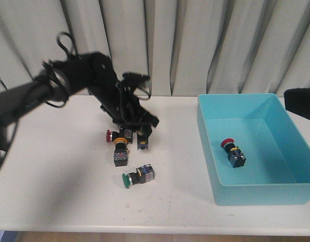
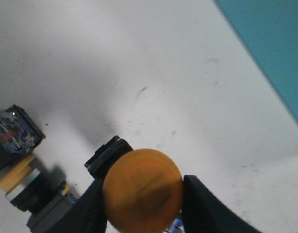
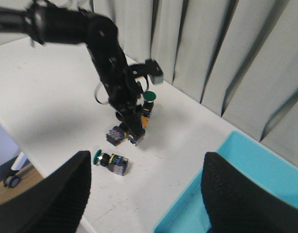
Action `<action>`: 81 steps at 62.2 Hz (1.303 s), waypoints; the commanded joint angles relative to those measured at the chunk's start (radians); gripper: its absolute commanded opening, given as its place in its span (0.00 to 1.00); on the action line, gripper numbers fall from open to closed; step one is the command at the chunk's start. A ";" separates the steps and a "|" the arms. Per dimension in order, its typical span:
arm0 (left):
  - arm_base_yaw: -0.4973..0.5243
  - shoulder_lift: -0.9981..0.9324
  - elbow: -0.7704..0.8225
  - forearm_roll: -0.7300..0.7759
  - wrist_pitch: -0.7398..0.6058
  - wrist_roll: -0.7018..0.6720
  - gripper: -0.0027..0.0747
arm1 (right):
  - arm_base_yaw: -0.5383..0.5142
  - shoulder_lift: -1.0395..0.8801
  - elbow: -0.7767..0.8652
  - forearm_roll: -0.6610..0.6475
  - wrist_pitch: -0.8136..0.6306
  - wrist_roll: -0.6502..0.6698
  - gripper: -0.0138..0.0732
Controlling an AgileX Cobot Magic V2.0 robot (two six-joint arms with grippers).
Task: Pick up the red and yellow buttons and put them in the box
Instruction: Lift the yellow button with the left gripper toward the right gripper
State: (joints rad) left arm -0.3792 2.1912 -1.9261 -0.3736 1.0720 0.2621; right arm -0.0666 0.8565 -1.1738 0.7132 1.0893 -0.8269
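Here, the left arm's fingers (image 2: 93, 201) are pinching the yellow-capped button (image 2: 141, 189) low over the white counter (image 1: 54, 186). Around that grasp, a red-capped button (image 1: 111, 134) is lying at about nine o'clock, another black switch (image 1: 120, 155) between seven and eight o'clock, and a green-capped switch (image 1: 137, 176) farther out toward six. Well off at three o'clock, the turquoise box (image 1: 256, 194) is holding one red-capped switch (image 1: 233, 152). The right arm's fingers (image 3: 74, 194) are hanging spread wide, gripping nothing.
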 commanded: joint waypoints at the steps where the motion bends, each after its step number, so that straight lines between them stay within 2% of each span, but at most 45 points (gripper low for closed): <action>1: 0.001 -0.169 -0.029 -0.148 0.009 0.016 0.02 | -0.003 0.039 -0.027 0.078 -0.071 -0.075 0.69; 14: 0.001 -0.371 -0.029 -0.441 0.120 0.155 0.02 | -0.003 0.127 -0.027 0.285 -0.071 -0.327 0.69; 28: 0.001 -0.533 -0.028 -0.610 0.172 0.190 0.02 | -0.003 0.179 -0.027 0.537 -0.043 -0.602 0.69; 36: -0.001 -0.573 -0.028 -0.619 0.172 0.187 0.02 | -0.003 0.200 -0.027 0.586 0.016 -0.628 0.69; 50: -0.002 -0.586 0.063 -0.624 0.172 0.147 0.02 | -0.003 0.210 -0.027 0.570 0.150 -0.612 0.69; 62: -0.002 -0.615 0.202 -0.690 0.172 0.195 0.02 | -0.003 0.210 -0.027 0.555 0.186 -0.606 0.69; 81: -0.002 -0.615 0.206 -0.830 0.172 0.231 0.03 | -0.001 0.225 -0.027 0.542 0.186 -0.580 0.69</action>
State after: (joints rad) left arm -0.3767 1.6227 -1.6961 -1.0985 1.2509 0.4815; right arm -0.0666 1.0796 -1.1738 1.1995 1.2351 -1.4144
